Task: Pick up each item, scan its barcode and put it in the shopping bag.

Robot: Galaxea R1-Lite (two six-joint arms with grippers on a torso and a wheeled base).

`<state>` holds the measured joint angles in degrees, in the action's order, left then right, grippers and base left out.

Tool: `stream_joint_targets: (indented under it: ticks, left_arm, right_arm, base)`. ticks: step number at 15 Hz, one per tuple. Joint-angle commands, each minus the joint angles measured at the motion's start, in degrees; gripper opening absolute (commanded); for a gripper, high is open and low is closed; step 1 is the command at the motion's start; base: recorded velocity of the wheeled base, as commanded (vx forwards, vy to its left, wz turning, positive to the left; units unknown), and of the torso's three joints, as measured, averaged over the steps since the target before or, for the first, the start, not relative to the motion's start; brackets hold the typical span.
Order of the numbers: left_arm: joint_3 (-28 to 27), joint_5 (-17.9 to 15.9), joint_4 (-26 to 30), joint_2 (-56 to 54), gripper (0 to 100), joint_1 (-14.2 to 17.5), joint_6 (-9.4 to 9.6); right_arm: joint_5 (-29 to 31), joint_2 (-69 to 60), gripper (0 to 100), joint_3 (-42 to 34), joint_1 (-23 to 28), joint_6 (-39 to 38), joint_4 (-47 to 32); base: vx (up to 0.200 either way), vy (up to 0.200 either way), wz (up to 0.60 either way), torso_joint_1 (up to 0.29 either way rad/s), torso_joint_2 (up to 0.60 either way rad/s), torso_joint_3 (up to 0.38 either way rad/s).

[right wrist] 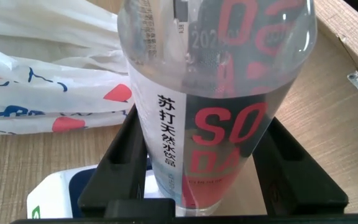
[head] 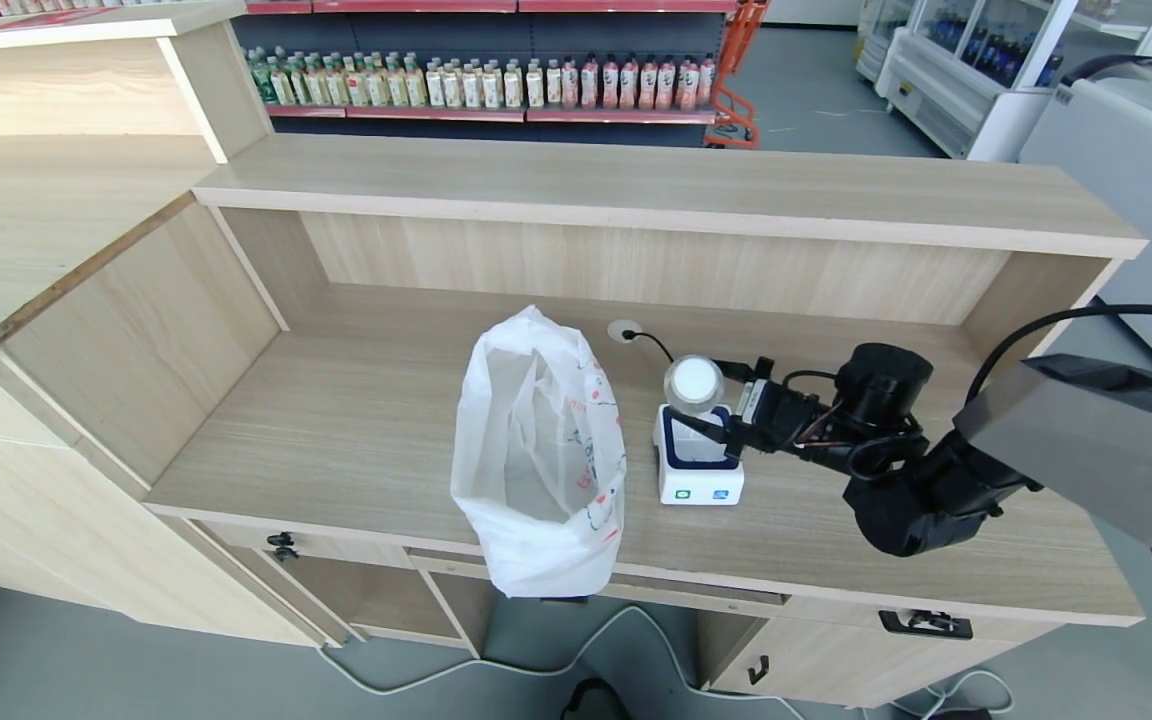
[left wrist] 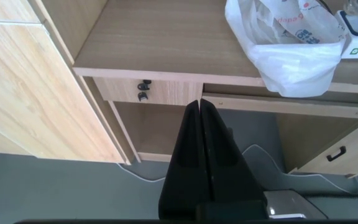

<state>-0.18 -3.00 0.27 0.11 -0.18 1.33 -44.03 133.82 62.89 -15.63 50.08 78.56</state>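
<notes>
1. Head view: our right gripper [head: 716, 402] holds the soda bottle [head: 693, 384] roughly upright, jaws clamped on its sides, over the scanner [head: 699, 470] near the worktop's [head: 336, 430] front edge.
2. We judge scanning is the step in hand: turn the bottle until its barcode faces the scanner window, keeping the grip firm.
3. The shopping bag [head: 539, 455] stands open just beside the scanner, at the front edge.
4. Our left gripper [left wrist: 200, 112] is held higher than that edge, jaws pressed together and empty.

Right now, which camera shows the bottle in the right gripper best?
The right wrist view: the bottle stands close up in the right gripper, label facing the camera. The head view gives its white cap from above, over the scanner. The left wrist view looks toward the shopping bag instead.
</notes>
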Motion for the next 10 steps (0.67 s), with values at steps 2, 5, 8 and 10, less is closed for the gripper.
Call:
stream_joint_targets:
  ticks: [2,5,8,10]
  left_arm:
    - [0.0,0.0,0.0,0.0,0,0.0,-0.01]
    - [0.1,0.0,0.0,0.0,0,0.0,-0.01]
    - [0.0,0.0,0.0,0.0,0,0.0,-0.01]
    - [0.0,0.0,0.0,0.0,0,0.0,-0.01]
  right_arm:
    - [-0.2,0.8,0,0.7,0.0,0.0,0.0]
    - [-0.1,0.7,0,0.5,0.0,-0.1,0.7]
    - [0.4,-3.7,0,-4.8,0.6,-4.9,1.6]
    - [0.7,-8.5,0,-5.9,1.3,-13.2,7.8]
  base:
    - [0.000,0.000,0.00,0.000,0.00,0.000]
    - [0.000,0.000,0.00,0.000,0.00,0.000]
    - [0.000,0.000,0.00,0.000,0.00,0.000]
    - [0.000,0.000,0.00,0.000,0.00,0.000]
